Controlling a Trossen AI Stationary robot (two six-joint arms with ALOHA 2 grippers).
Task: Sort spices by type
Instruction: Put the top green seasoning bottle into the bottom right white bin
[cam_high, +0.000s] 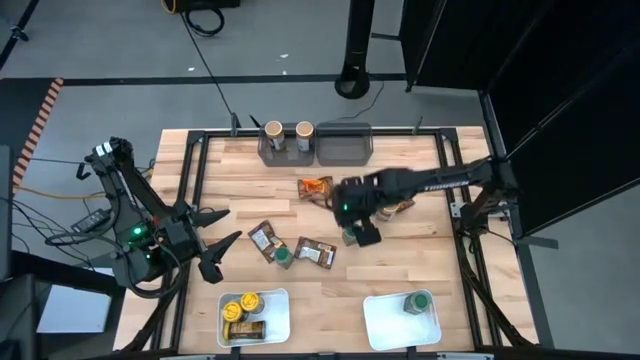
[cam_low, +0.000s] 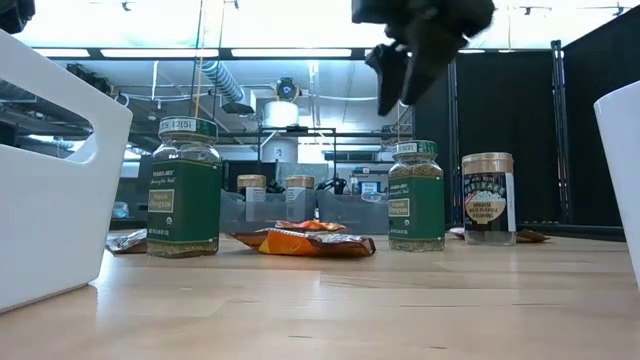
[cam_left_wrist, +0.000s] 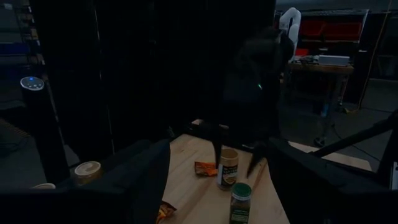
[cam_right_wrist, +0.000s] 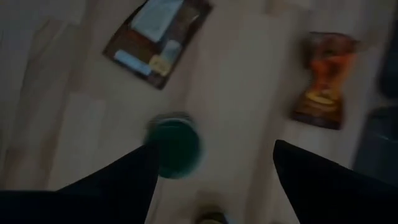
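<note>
Two arms are in our view: the right gripper hangs with jaws spread and empty above a green-lidded jar mid-table (brown packets lie nearby), while the left gripper waits with jaws parted at the table's left edge.

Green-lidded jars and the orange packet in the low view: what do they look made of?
The jars look like clear glass or hard plastic: glossy walls, paper labels, green lids, probably plastic. The orange packet looks like crinkled foil or plastic film, shiny and creased.
</note>
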